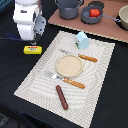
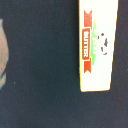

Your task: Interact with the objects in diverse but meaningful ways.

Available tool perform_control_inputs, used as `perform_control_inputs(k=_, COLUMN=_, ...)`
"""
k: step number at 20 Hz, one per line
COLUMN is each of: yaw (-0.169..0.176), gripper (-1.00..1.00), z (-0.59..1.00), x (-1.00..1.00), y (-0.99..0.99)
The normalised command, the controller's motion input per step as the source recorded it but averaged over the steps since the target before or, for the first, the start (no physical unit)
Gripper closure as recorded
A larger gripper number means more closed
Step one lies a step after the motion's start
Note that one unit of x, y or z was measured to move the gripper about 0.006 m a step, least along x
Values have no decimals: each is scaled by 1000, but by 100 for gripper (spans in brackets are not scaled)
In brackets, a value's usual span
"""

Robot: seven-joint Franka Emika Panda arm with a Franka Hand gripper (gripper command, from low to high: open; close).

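Observation:
A flat yellow box [image 1: 32, 49] lies on the dark table, off the placemat's edge on the exterior view's left. In the wrist view the same box [image 2: 96, 45] shows a red "BUTTER" label, with a fingertip at the left edge. My gripper [image 1: 34, 42] hangs just above the box, and its jaws are too dark to read. The pale blue carton [image 1: 82, 40] stands at the far end of the placemat. A thin brown sausage [image 1: 61, 97] lies at its near end. The red tomato [image 1: 94, 12] sits inside a grey pot [image 1: 90, 18].
A round tan plate [image 1: 69, 64] sits mid-placemat [image 1: 35, 80], with a wooden-handled knife [image 1: 80, 56] behind it and a fork [image 1: 65, 80] in front. A wooden board [image 1: 100, 27] at the back carries another grey pot [image 1: 68, 7] and a pan [image 1: 123, 17].

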Motion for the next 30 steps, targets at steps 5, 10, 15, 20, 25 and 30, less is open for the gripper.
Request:
perform_control_inputs(k=5, yaw=8, gripper=-100, z=-52, x=200, y=-307)
perform_control_inputs(k=10, yaw=14, gripper=-100, z=-180, x=118, y=-95)
perform_control_inputs(k=15, yaw=27, gripper=-100, z=-290, x=0, y=-2)
perform_control_inputs(k=20, yaw=21, gripper=-100, z=-289, x=0, y=-23)
perform_control_inputs(k=25, yaw=19, gripper=-100, z=-290, x=0, y=-5)
perform_control_inputs(k=30, yaw=19, gripper=-100, z=-341, x=-1, y=0)
